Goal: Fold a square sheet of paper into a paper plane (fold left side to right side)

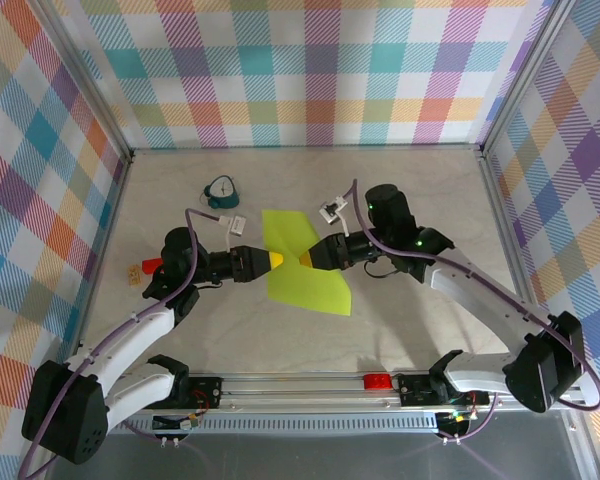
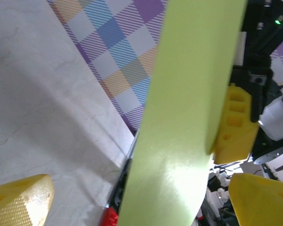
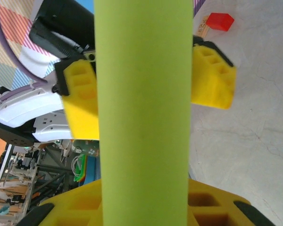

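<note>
The square sheet of paper (image 1: 302, 272), lime yellow-green, is held up in the air, well above the table's middle, between the two grippers. My right gripper (image 1: 310, 257) comes in from the right and is shut on the sheet (image 3: 141, 117), which rises as a tall band out of its yellow fingers (image 3: 217, 202). My left gripper (image 1: 273, 260) faces it from the left, open wide. Its fingers (image 2: 19, 202) stand on either side of the sheet (image 2: 179, 132) without touching it. The paper plane is out of view.
A small teal clock (image 1: 220, 191) stands behind the left arm. A small red block (image 1: 152, 264) lies at the left by the wall, also in the right wrist view (image 3: 220, 21). A metal rail (image 1: 310, 382) runs along the near edge.
</note>
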`<state>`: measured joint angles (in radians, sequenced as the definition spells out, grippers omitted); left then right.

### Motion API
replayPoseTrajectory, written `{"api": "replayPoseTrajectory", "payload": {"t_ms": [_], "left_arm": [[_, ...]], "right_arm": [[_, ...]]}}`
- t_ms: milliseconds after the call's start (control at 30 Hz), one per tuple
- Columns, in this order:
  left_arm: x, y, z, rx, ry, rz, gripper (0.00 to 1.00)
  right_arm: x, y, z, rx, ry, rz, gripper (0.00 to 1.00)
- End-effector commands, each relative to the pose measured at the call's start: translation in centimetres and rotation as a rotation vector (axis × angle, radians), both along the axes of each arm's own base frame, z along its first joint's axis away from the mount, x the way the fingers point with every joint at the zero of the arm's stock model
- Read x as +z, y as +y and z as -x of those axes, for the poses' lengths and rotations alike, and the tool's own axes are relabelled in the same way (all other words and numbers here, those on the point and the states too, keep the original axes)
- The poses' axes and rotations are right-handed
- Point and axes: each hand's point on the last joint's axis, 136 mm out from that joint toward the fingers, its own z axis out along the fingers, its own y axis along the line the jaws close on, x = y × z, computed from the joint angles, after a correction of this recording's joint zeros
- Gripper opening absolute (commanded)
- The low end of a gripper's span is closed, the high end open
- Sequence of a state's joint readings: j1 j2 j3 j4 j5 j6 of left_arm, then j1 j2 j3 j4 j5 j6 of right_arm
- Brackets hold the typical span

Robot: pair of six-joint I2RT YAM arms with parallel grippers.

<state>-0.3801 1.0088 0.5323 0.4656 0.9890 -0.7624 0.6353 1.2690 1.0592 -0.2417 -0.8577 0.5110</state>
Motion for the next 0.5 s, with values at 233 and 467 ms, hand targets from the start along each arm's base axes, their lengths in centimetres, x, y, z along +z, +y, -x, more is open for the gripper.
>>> {"api": "replayPoseTrajectory", "payload": {"t_ms": [233,467], "left_arm": [[0.5,-0.4,0.0,-0.013,-0.034,-0.016,0.26],[-2.2,-0.3,-1.0,0.035,0.048,-0.077,0.00]], "right_arm": [[-1.7,-1.0,-1.8,-0.067,-0.054,0.100,0.29],[-3.6,-2.2,-2.5,-0.124,-0.036,0.165,0.39]]}}
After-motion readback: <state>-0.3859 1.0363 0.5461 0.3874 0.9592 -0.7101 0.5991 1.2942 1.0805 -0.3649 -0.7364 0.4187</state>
